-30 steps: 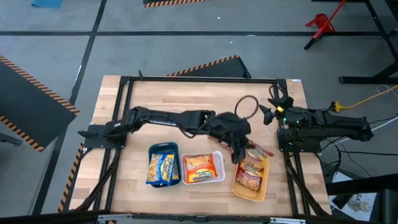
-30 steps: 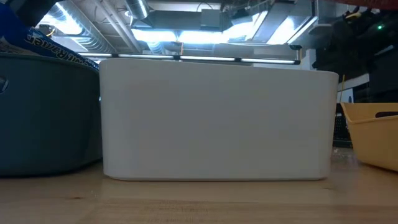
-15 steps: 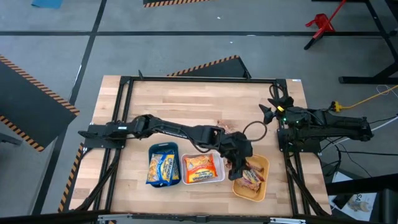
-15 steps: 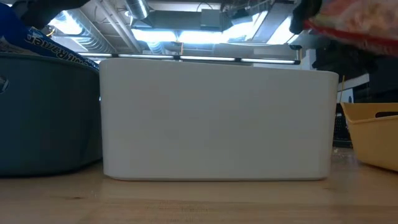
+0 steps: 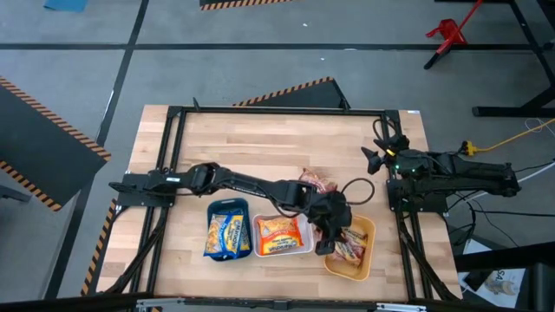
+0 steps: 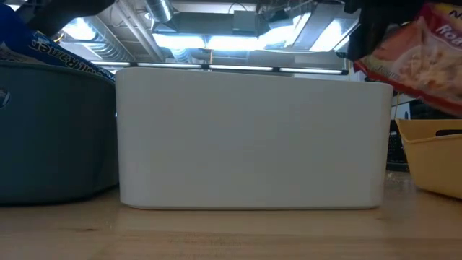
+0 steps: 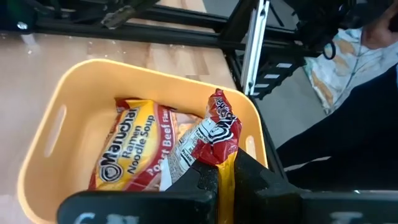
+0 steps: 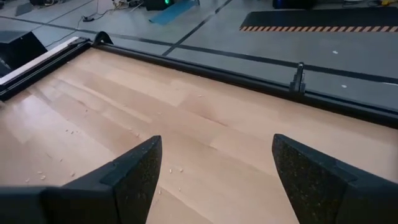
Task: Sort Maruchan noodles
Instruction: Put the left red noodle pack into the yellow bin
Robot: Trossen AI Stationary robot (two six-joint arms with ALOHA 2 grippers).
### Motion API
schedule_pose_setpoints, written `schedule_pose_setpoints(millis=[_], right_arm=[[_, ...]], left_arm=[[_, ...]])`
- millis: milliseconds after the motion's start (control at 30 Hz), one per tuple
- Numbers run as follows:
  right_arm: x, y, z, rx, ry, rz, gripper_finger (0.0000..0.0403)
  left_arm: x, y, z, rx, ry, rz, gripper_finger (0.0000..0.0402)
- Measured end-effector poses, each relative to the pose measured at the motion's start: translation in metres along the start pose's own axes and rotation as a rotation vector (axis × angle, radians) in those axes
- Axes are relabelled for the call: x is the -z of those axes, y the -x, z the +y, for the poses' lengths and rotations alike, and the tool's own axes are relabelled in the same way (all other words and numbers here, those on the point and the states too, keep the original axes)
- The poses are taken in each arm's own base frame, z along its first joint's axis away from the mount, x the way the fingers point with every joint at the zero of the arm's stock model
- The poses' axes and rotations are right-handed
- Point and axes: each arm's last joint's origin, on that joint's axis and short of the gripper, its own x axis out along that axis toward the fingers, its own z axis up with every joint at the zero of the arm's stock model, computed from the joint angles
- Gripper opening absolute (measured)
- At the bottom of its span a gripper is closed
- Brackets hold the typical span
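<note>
My left gripper (image 7: 225, 171) is shut on a dark red Maruchan packet (image 7: 217, 134) over the orange tray (image 5: 351, 253). In the low view that packet (image 6: 415, 61) hangs tilted above the tray's rim (image 6: 433, 137). Another dark red packet (image 7: 134, 149) lies flat in the tray. One more dark red packet (image 5: 314, 182) lies on the table beyond the arm. Blue packets (image 5: 227, 232) fill the teal tray (image 5: 227, 206). An orange packet (image 5: 279, 234) lies in the white tray (image 5: 305, 232). My right gripper (image 8: 214, 168) waits open at the table's right edge. My left gripper pinches the dark red packet between its two fingers by one short end (image 7: 222, 160). The fingers come from above, slanting down toward the tray. The packet is lifted clear and reaches forward past the fingertips, tilted, with its free end (image 7: 219, 106) over the tray's inside.
The three trays stand in a row along the table's near edge, with the white tray (image 6: 253, 137) filling the low view. Bare wood (image 5: 260, 143) spans the far half of the table. A black frame (image 5: 277, 110) borders the tabletop.
My left gripper has moved toward the table's near edge and down, from beyond the orange tray to over it, carrying the dark red packet. In the low view the packet came in from above and sank toward the tray's rim. The arm's shift uncovered the packet on the table.
</note>
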Motion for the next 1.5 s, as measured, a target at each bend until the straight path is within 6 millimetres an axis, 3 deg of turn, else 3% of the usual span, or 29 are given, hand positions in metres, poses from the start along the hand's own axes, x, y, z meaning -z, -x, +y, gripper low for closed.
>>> schedule_pose_setpoints(millis=[733,1033,1200,1500], right_arm=[[0.000,0.000,0.000,-0.017,0.001,0.013,0.0294],[0.000,0.000,0.001,-0.019,0.001,0.015,0.0294],[0.001,0.000,0.001,-0.025,0.000,0.019,0.0294],[0.000,0.000,0.001,-0.035,-0.004,0.020,0.0294]], left_arm=[[0.002,0.000,-0.001,0.067,-0.016,0.030,0.0008],[0.011,-0.011,0.004,0.089,-0.007,0.060,0.0009],[0.010,-0.011,0.008,0.009,-0.012,0.041,0.0010],[0.010,-0.006,0.022,0.025,0.031,0.080,0.0068]])
